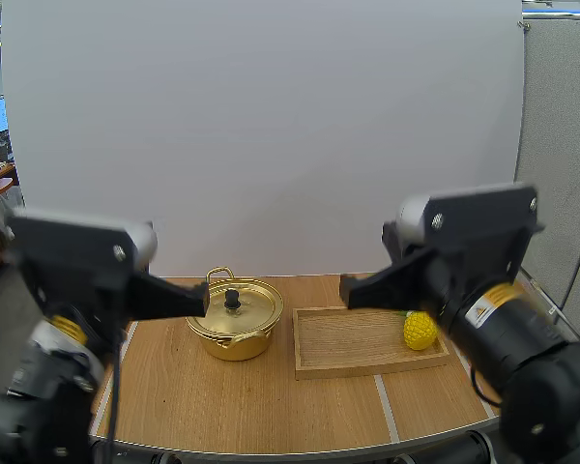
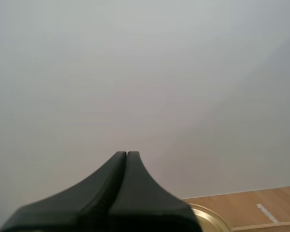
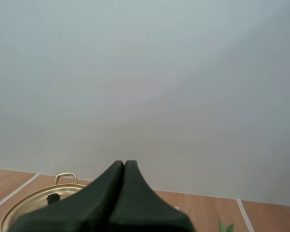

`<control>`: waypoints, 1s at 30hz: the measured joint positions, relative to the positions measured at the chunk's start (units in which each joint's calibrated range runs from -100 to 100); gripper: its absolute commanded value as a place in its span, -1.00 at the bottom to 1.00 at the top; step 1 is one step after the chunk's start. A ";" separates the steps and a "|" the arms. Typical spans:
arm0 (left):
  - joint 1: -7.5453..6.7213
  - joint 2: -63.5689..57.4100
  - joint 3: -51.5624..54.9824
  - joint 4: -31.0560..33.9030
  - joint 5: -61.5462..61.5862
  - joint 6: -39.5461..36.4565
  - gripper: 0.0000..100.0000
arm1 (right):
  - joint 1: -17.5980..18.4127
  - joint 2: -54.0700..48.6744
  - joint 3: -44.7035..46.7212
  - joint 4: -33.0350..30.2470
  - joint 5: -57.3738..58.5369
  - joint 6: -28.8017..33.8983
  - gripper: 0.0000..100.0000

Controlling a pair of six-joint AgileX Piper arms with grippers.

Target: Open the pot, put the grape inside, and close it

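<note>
Wood-grain table (image 1: 242, 406), shiny gold pot (image 1: 237, 329), knobbly yellow grape (image 1: 420, 331); left end effector (image 2: 127, 153), right end effector (image 3: 124, 163) closed empty wedges.

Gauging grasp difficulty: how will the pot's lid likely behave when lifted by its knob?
The lid looks like thin shiny metal, so it is probably light and stiff. Its small black knob is the one pinch point, so the lid may tilt or swing once raised.
</note>
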 measured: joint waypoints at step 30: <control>-0.07 0.11 11.87 0.00 -10.53 2.81 -1.00 | -2.08 0.00 17.30 -2.15 -10.47 0.00 -1.00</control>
